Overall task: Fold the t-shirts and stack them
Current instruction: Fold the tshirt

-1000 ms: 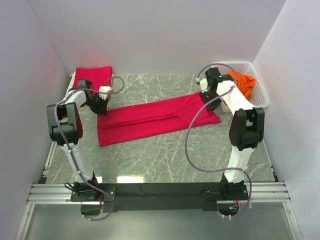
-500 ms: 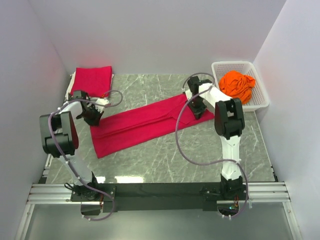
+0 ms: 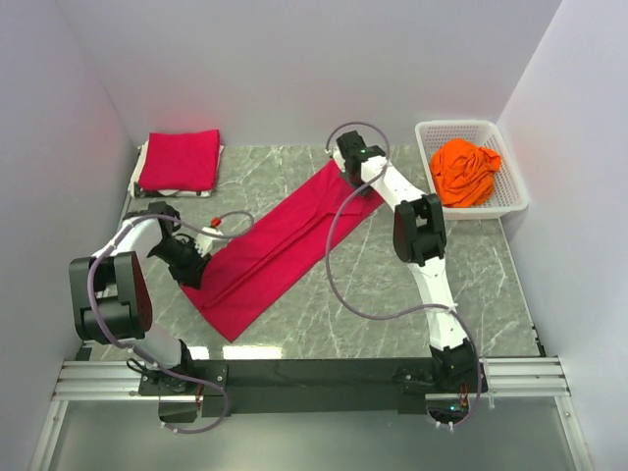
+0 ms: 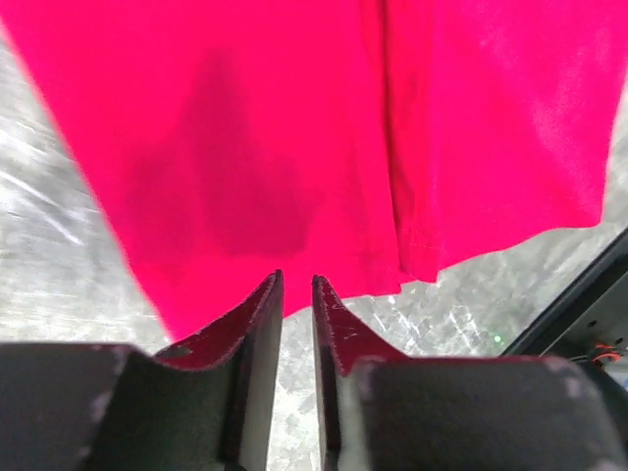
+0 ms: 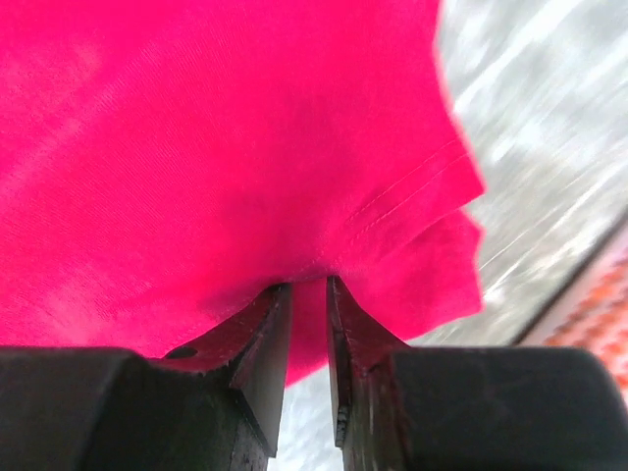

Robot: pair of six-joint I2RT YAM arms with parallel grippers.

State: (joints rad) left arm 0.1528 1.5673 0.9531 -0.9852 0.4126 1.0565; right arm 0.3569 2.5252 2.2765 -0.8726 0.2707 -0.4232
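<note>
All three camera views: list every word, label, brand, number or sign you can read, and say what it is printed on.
There is no readable text in any view.
The long red t-shirt, the folded red t-shirt, the orange t-shirt and the white basket are all plain.

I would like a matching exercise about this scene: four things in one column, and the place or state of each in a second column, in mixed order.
Things:
1. orange t-shirt
2. folded red t-shirt
3. long red t-shirt
4. white basket

Place or state:
A. held at its ends by the left gripper and the right gripper
B. stands at the back right, with one shirt inside it
C. lies at the back left
D. crumpled in the basket

Pairs: 1-D, 2-C, 3-A, 4-B.
</note>
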